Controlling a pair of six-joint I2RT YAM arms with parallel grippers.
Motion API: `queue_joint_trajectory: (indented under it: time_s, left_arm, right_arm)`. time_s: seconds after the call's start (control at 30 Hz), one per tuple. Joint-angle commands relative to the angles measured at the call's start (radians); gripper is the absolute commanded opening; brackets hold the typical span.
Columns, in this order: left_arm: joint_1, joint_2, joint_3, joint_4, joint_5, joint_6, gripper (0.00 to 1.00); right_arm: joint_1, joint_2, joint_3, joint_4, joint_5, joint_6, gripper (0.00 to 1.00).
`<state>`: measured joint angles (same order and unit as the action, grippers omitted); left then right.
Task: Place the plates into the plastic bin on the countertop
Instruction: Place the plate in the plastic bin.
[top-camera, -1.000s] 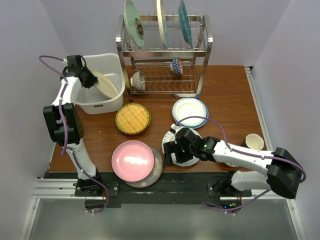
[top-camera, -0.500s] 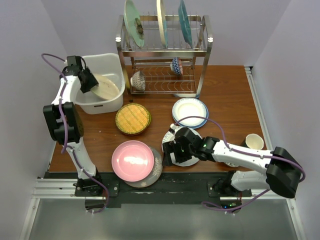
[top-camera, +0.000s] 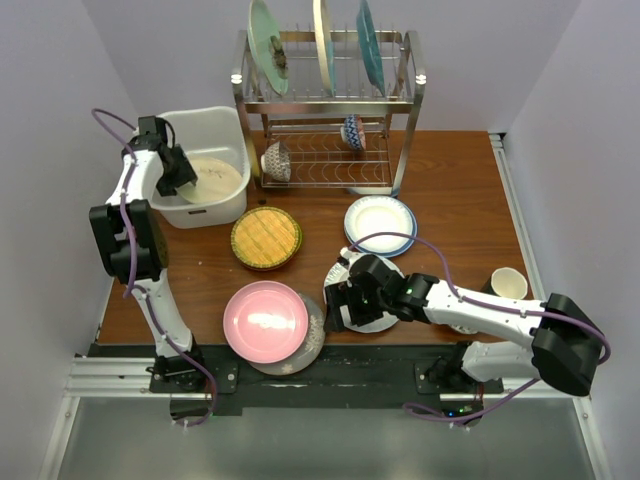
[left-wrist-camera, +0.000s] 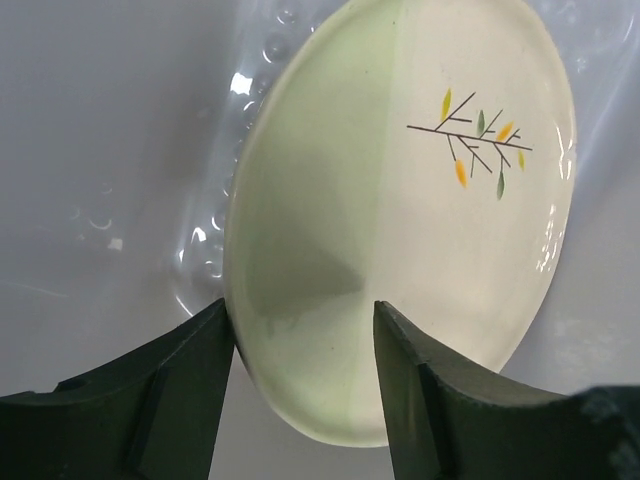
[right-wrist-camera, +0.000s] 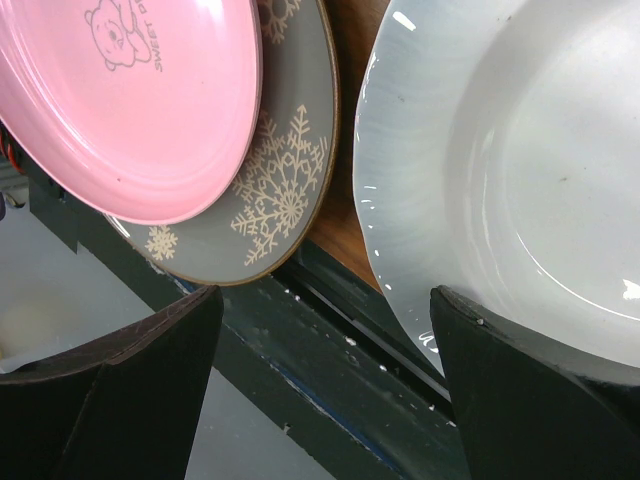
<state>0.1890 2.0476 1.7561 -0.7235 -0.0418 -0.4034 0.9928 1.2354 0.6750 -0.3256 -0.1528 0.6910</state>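
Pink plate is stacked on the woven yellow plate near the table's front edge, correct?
No. The pink plate sits on a grey snowflake plate; the woven yellow plate lies apart, further back. Right wrist view shows the stack.

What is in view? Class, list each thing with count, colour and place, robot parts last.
countertop: 1, reddish-brown, under everything
plastic bin: 1, white, far left
cream plate: 1, twig motif, inside the bin
dish rack: 1, metal wire, far centre
upright plates: 3, green, cream, teal, rack's top tier
patterned bowls: 2, rack's lower tier
woven yellow plate: 1, centre
pink plate: 1, near edge
grey snowflake plate: 1, under the pink plate
blue-rimmed white plate: 1, right of centre
white plate: 1, beneath the right arm
cup: 1, cream, right side
left arm: 1, black and white, jaws open over the cream plate
right arm: 1, jaws open astride the white plate's rim
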Motion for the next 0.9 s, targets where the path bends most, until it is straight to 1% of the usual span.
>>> queue_joint_trajectory:
  time_s: [0.0,0.1,0.2,0.33,0.47,0.63,0.7,0.8,0.87]
  left_arm:
    - [0.004,-0.052,0.062,0.016,0.003,0.037,0.62]
    - [0.003,-0.076,0.071,0.018,0.008,0.04,0.63]
    - [0.003,-0.095,0.083,0.015,0.016,0.038,0.68]
    - [0.003,-0.106,0.114,-0.002,0.028,0.035,0.69]
    - [0.003,-0.136,0.112,-0.01,0.037,0.026,0.69]
    - [0.003,-0.21,0.076,0.01,0.129,0.003,0.7]
    - [0.003,-0.259,0.06,0.022,0.167,0.005,0.76]
    - [0.001,-0.332,0.019,0.032,0.21,0.009,0.81]
    - [0.003,-0.392,-0.035,0.042,0.243,0.011,0.84]
  right_arm:
    - [0.004,-0.001,-0.002,-0.007,-0.028,0.004,0.88]
    - [0.003,-0.005,0.0,-0.012,-0.027,0.004,0.88]
    - [0.001,-0.004,0.005,-0.02,-0.024,0.002,0.88]
    - [0.003,-0.007,0.006,-0.015,-0.03,0.007,0.88]
    - [0.003,-0.017,0.008,-0.021,-0.028,0.007,0.88]
    - [0.004,-0.037,0.011,-0.027,-0.027,0.01,0.88]
    - [0.003,-0.042,0.014,-0.033,-0.024,0.011,0.88]
    - [0.003,-0.056,0.017,-0.05,-0.018,0.012,0.88]
    - [0.003,-0.068,0.015,-0.052,-0.017,0.013,0.88]
